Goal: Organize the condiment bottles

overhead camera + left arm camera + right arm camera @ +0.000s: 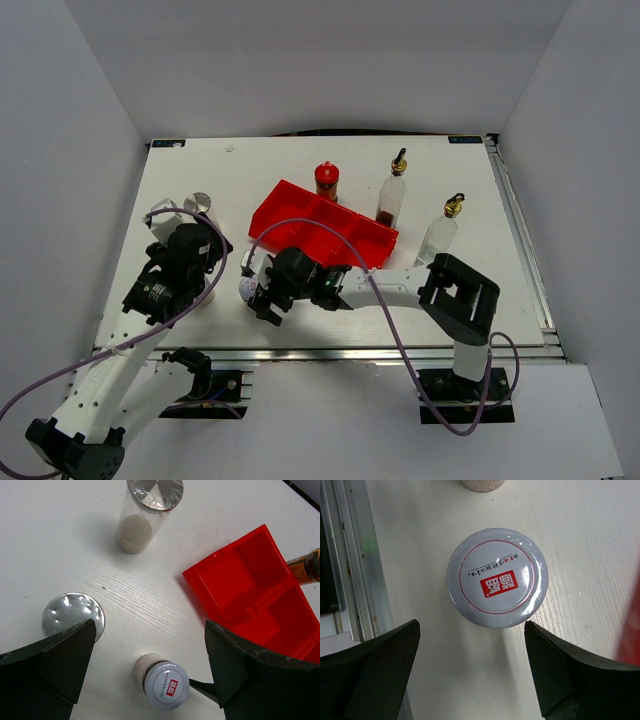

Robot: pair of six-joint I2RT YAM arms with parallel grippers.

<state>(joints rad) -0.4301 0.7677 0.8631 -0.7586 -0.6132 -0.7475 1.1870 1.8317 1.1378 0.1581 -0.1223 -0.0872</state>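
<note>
A white-lidded jar (246, 288) stands on the table near the front. It fills the right wrist view (497, 577) just ahead of my open, empty right gripper (471, 630), which hovers over it (264, 303). The jar also shows in the left wrist view (165, 684). My left gripper (150, 625) is open and empty, above the table (205, 245) between that jar and two silver-capped shakers (150, 510) (73, 615). In the top view a red-lidded jar (327, 180) and two tall gold-topped bottles (393, 195) (440, 232) stand behind and right of the bin.
A red divided bin (320, 230) lies tilted mid-table, its open compartments seen in the left wrist view (255, 585). The two shakers stand at the left (197, 203) (160, 215). A metal rail (355, 570) runs along the table's near edge.
</note>
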